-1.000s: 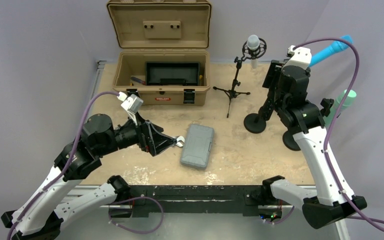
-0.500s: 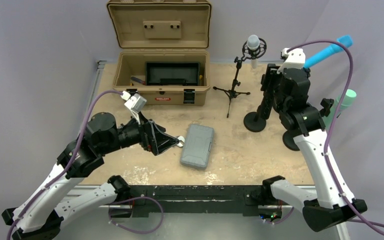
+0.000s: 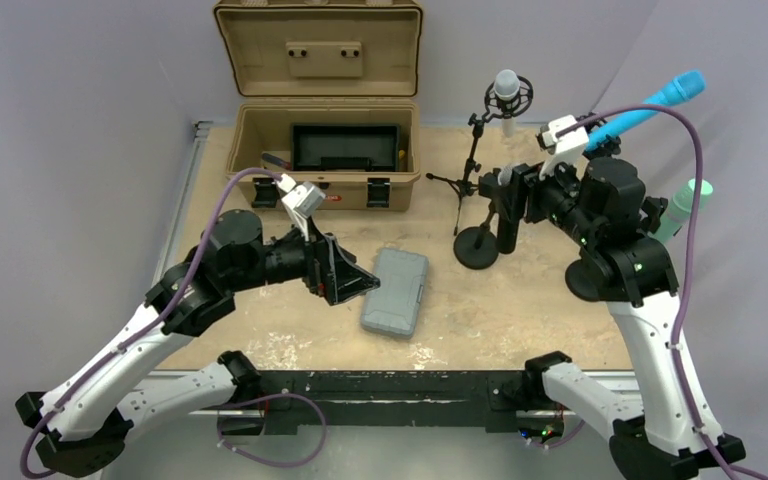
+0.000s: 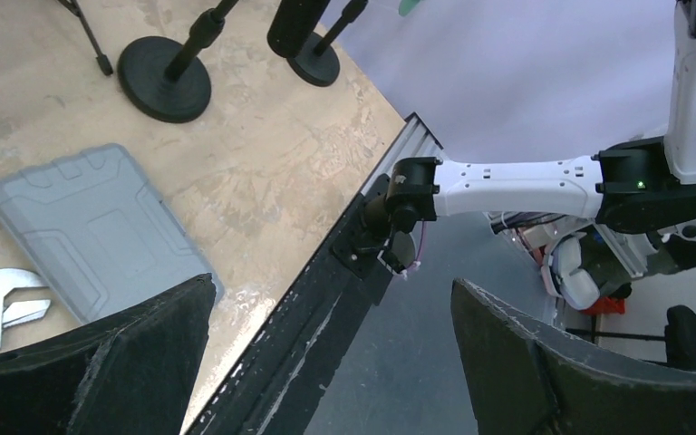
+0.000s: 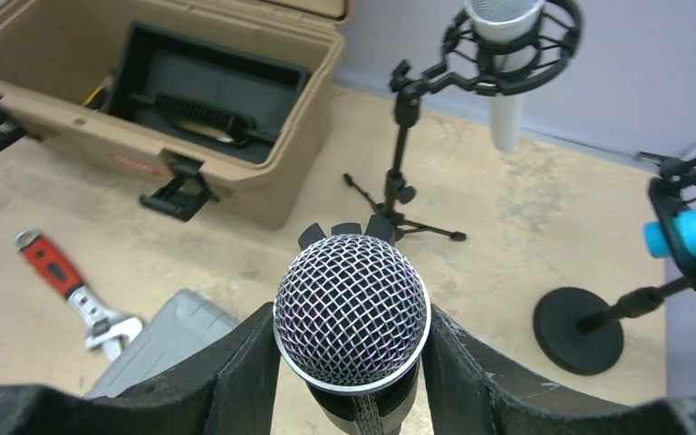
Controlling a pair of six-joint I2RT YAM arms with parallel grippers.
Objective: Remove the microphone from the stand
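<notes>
The black microphone with a silver mesh head (image 5: 352, 313) sits between my right gripper's fingers (image 5: 236, 362). My right gripper (image 3: 507, 192) is shut on it just below the head. In the top view its dark body (image 3: 506, 230) hangs over the stand's round black base (image 3: 477, 248). The stand's black clip prongs (image 5: 344, 234) show just behind the head. My left gripper (image 3: 363, 283) is open and empty, high over the table next to the grey case, far from the stand. In the left wrist view its fingers (image 4: 100, 353) stand wide apart.
A grey plastic case (image 3: 396, 290) lies mid-table, a red-handled wrench (image 5: 63, 276) beside it. An open tan toolbox (image 3: 325, 150) stands at the back. A white microphone on a tripod (image 3: 505, 92), a blue one (image 3: 650, 105) and a green one (image 3: 690, 200) stand near the right arm.
My right gripper has swung left and now grips the black microphone; the stand's base has shifted left. My left arm has moved right, over the wrench.
</notes>
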